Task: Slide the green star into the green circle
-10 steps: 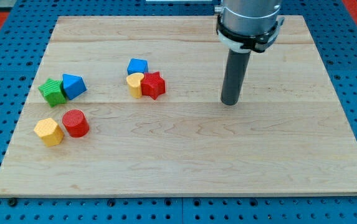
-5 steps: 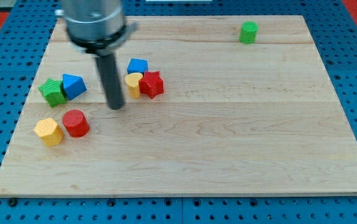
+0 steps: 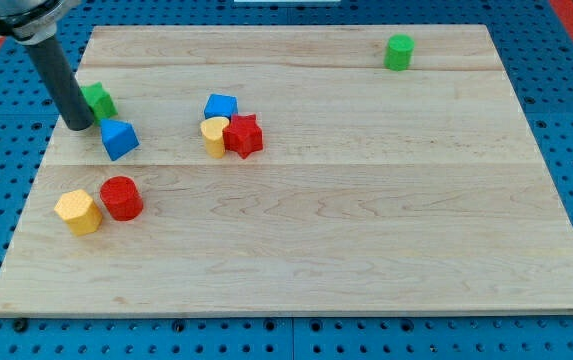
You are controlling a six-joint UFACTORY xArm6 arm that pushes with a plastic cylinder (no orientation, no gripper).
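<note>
The green star [image 3: 99,100] lies near the board's left edge, partly hidden behind my rod. My tip [image 3: 77,125] rests on the board right at the star's lower left, touching or almost touching it. The green circle [image 3: 399,51], a short green cylinder, stands far off at the view's top right. A blue block [image 3: 118,138] sits just below and right of the star and my tip.
A blue block [image 3: 221,106], a yellow block [image 3: 214,134] and a red star [image 3: 245,135] cluster left of centre. A red cylinder [image 3: 121,197] and a yellow hexagon [image 3: 77,211] sit at the lower left. The wooden board's left edge [image 3: 58,130] is close to my tip.
My tip has swept from right of centre to the far left of the board. The green star has moved up and slightly right, away from the blue block. The green circle is now uncovered.
</note>
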